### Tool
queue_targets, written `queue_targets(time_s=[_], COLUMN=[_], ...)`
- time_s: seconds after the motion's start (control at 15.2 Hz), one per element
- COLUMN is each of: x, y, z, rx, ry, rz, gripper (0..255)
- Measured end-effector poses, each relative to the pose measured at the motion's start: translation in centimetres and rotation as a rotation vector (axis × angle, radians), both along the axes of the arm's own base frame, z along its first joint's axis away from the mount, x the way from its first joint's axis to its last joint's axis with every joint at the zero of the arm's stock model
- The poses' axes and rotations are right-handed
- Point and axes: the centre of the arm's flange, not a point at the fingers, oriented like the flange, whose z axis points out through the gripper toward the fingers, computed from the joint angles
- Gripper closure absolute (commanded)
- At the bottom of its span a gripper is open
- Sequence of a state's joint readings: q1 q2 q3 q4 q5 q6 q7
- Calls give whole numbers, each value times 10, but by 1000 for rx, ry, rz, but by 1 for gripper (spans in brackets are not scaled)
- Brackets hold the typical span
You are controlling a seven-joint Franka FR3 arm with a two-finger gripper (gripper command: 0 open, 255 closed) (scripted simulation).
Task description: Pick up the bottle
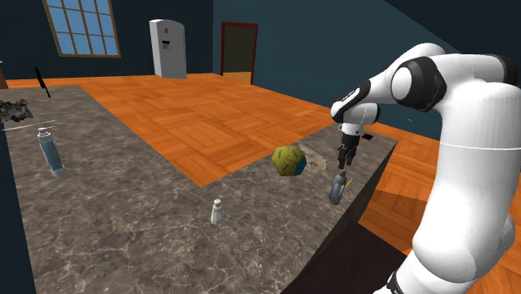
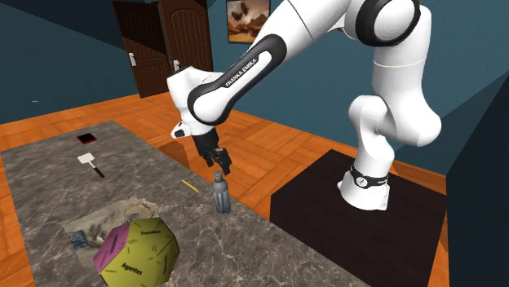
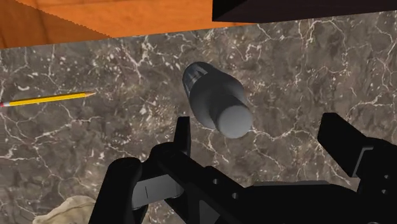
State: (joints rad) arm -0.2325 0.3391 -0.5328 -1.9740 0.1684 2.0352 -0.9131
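Grey bottle (image 1: 336, 189) (image 2: 221, 196) (image 3: 215, 102) stands upright on the marble desk (image 1: 150, 217) (image 2: 49, 187) (image 3: 305, 70), at the end nearest the robot's stand (image 2: 359, 220), close to the desk edge. In the wrist view that edge runs just past the bottle, with orange floor (image 3: 114, 19) and the black stand beyond it.

Gripper (image 1: 346, 159) (image 2: 219, 161) (image 3: 257, 130) hangs right above the bottle cap, pointing down. Jaws are released: they stand wide apart, the cap shows between them, and neither side touches it.

A yellow pencil (image 3: 48, 99) (image 2: 189, 186) lies flat on the desk near the bottle, apart from it. A yellow-green many-sided ball (image 1: 288, 160) (image 2: 137, 249) sits to the shoulder view's left of the bottle, well apart, beside a crumpled cloth (image 2: 106, 218). Bare marble all round the bottle's base.

Further along the desk there is a small white container (image 1: 216, 211) with open surface around it, and a taller bottle (image 1: 51, 152) far off at the shoulder view's left. In the second exterior view a white spatula (image 2: 90, 163) and a flat red-and-black thing (image 2: 86, 138) lie at the far end, well clear of the arm. A strip of floor separates the desk edge from the stand.
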Motion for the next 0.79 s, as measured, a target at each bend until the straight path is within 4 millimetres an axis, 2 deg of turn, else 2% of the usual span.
queue_targets(time_s=[0.53,0.59,0.79], x=[2,3,4], y=[-9,-9,-9], z=[-48,-50,-52], rx=[4,4,3], ry=[5,5,3], rz=[5,5,5], gripper=[0,255,255])
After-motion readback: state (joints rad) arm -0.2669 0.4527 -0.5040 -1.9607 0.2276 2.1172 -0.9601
